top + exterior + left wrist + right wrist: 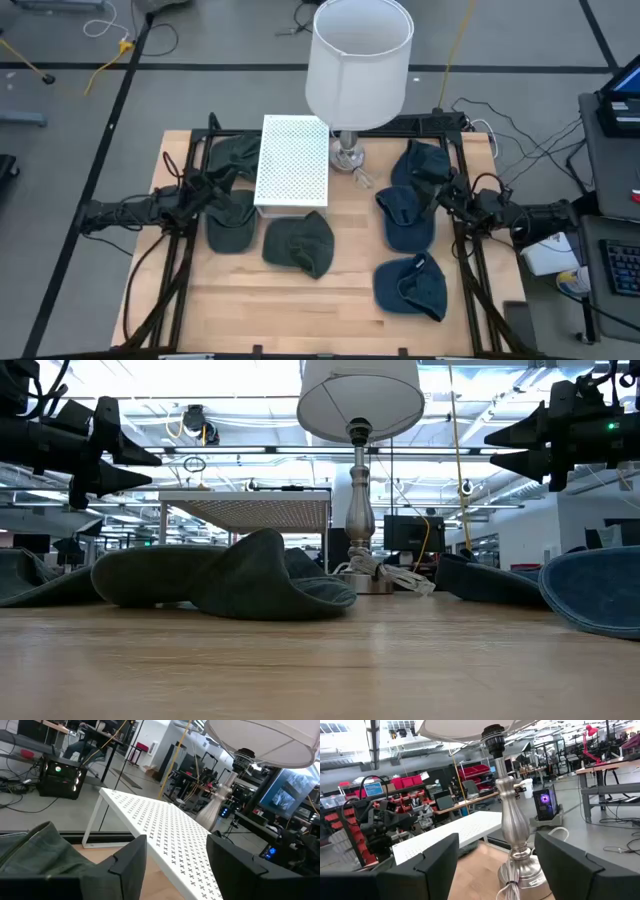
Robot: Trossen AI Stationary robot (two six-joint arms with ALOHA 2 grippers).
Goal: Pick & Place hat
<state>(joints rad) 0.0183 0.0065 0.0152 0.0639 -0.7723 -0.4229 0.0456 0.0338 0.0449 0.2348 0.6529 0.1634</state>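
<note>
Three dark green hats lie flat on the table's left half (235, 155), (230, 222), (300, 243). Three blue hats lie on its right half (421, 163), (405, 215), (411, 286). My left gripper (222, 183) hovers open between the two leftmost green hats and faces the white shelf. In the low view it (150, 468) hangs well above the table. My right gripper (445, 190) is open too, raised (492, 448) between the two far blue hats. A green hat (35, 855) shows beside my left fingers.
A white perforated shelf (293, 165) stands at the table's middle, toward the far side. Beside it is a lamp with a white shade (358, 60) and a silver base (516, 845), its cord lying at the foot. Bare wood (300, 300) lies along the near edge.
</note>
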